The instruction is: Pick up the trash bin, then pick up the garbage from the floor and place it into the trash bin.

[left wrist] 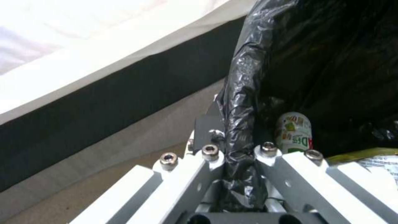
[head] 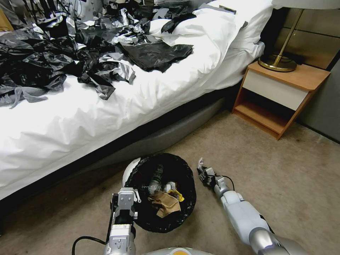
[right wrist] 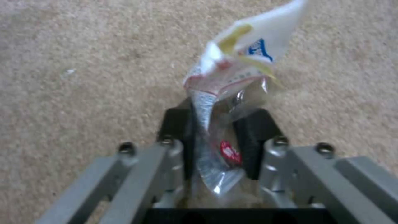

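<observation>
Right pincer (right wrist: 215, 130) pinches a crinkled white packet (right wrist: 244, 59) above the carpet (head: 283, 184), just beside the trash bin (head: 141, 173). Left pincer (left wrist: 238, 146) clamps the bin's black-lined rim; paper bag (head: 164, 203) and bottles inside, near the bed (head: 106, 117).

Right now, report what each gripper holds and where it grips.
Left gripper clamps the trash bin by its bag-covered rim. Right gripper pinches a clear plastic wrapper at its lower end.
</observation>
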Available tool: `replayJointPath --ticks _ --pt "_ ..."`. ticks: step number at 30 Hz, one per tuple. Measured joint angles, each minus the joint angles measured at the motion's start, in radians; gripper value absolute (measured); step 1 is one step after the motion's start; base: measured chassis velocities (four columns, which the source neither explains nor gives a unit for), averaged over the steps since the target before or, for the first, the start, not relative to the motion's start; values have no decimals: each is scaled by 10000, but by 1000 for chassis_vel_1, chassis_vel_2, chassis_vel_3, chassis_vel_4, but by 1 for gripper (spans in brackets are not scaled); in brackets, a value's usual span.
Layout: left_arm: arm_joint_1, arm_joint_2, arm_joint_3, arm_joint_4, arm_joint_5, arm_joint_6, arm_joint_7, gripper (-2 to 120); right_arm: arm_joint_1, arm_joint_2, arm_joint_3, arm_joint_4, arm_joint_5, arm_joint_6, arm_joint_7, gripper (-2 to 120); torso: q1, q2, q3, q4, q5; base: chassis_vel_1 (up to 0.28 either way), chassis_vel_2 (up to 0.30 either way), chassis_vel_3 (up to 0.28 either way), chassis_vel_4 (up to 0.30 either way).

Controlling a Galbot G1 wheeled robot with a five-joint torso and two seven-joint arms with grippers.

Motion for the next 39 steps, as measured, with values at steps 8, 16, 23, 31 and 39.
replayJointPath --ticks 8,16,23,31,39 --pt "-2 -12 1 -20 5 -1 0 0 -285 -3 -12 510 66 -9 64 0 1 -1 1 -8 -4 0 0 0 0" --pt "-2 -28 1 -25 17 0 3 0 -591 8 -29 919 224 190 126 0 1 -1 2 -5 -2 0 0 0 0" --pt "-77 -23 -52 136 10 17 29 0 -2226 -233 -239 4461 102 2092 122 0 1 0 1 -2 5 0 0 0 0" --pt "-129 21 -206 232 -134 86 59 0 -3939 -993 -586 10933 874 2627 -1336 0 1 -1 0 -3 -2 0 0 0 0" --pt "-202 63 -194 293 -515 237 64 0 -6262 -2191 -2096 14940 1995 2120 -1884 0 0 0 -1 -4 3 0 0 0 0"
